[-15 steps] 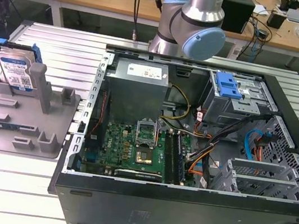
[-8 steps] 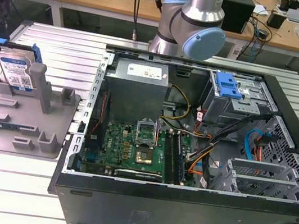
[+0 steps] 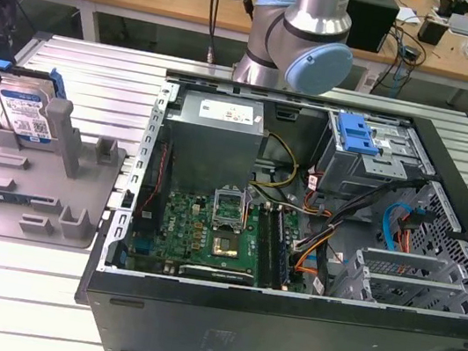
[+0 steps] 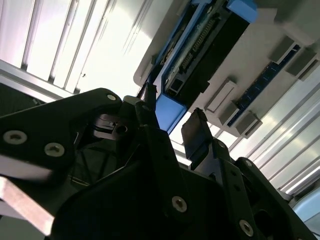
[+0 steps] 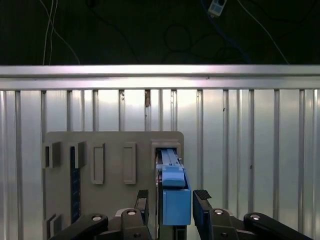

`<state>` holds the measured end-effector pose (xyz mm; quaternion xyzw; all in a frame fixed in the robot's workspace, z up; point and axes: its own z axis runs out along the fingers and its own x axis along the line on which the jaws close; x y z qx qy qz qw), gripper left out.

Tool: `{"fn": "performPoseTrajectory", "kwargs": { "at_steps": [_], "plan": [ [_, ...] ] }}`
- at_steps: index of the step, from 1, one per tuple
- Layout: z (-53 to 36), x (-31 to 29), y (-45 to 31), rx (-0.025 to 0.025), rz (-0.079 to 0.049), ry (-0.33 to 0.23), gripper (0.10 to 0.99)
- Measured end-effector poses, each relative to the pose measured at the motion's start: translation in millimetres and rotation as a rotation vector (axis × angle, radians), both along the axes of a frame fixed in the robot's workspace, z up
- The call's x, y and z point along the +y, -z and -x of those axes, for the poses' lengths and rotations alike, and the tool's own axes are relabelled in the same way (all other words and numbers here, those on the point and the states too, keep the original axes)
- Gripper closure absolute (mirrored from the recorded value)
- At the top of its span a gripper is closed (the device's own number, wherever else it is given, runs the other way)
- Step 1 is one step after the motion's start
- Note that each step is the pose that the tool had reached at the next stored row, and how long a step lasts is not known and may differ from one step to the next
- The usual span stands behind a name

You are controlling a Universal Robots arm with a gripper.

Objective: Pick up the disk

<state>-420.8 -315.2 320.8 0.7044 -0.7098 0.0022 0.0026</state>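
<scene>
The disk (image 3: 26, 111) stands on edge in a slot at the back of the grey fixture (image 3: 79, 196), at the exterior view's left; its white-and-blue label faces the camera. In the first wrist view my gripper (image 5: 172, 200) is open, one finger on each side of the disk's blue frame (image 5: 176, 205), with a small gap on both sides. The second wrist view shows the same straddle: the fingers (image 4: 197, 132) flank the blue frame end (image 4: 167, 112), and the disk's connector edge (image 4: 200, 55) runs away from them.
An open computer case (image 3: 295, 239) with motherboard, cables and a blue drive-bay bracket (image 3: 356, 134) takes up the middle and the exterior view's right. The arm's base (image 3: 306, 27) rises behind it. The ribbed metal table (image 5: 250, 125) surrounds the fixture (image 5: 110, 150).
</scene>
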Motion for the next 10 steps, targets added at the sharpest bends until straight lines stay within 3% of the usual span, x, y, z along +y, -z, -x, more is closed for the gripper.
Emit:
{"fn": "performPoseTrajectory", "kwargs": {
  "at_steps": [10],
  "plan": [
    [0.0,0.6,1.7,-0.0001,0.000,0.006,0.604]
  ]
}}
